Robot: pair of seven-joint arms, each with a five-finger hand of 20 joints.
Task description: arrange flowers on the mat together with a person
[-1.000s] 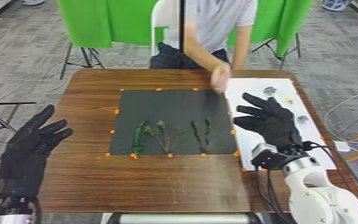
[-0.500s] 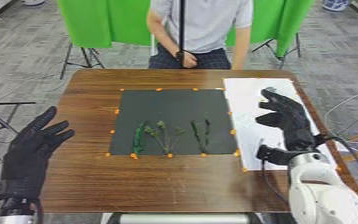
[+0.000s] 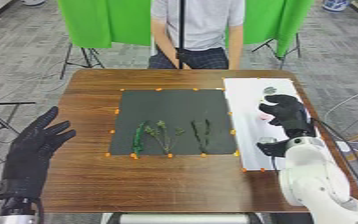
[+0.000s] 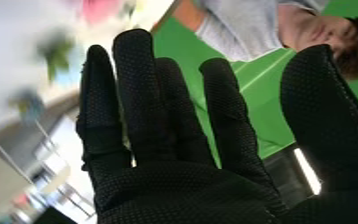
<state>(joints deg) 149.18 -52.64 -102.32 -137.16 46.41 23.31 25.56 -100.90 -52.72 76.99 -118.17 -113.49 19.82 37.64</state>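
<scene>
In the head view my right hand (image 3: 286, 112) is over the white sheet (image 3: 257, 157) on the right side of the table. In the right wrist view the hand (image 4: 162, 135) has its fingers extended and holds nothing. My left hand (image 3: 35, 142) is open at the table's left edge, away from the mat. On the dark mat (image 3: 171, 107) lie green stems: one at the left (image 3: 139, 137), a branching sprig (image 3: 165, 136) beside it, and a leafy pair (image 3: 200, 135) farther right. A pink flower (image 3: 265, 116) and a greyish flower (image 3: 270, 90) lie on the white sheet near my right hand.
Orange markers (image 3: 159, 89) line the mat's edges. A camera is fixed to my right wrist. Brown wooden table (image 3: 167, 185) surrounds the mat. A person sits across the table, hands in the lap.
The person's hand has withdrawn from beside the mat to the lap. My right hand has shifted to the right over the white sheet. The left hand has stayed nearly still.
</scene>
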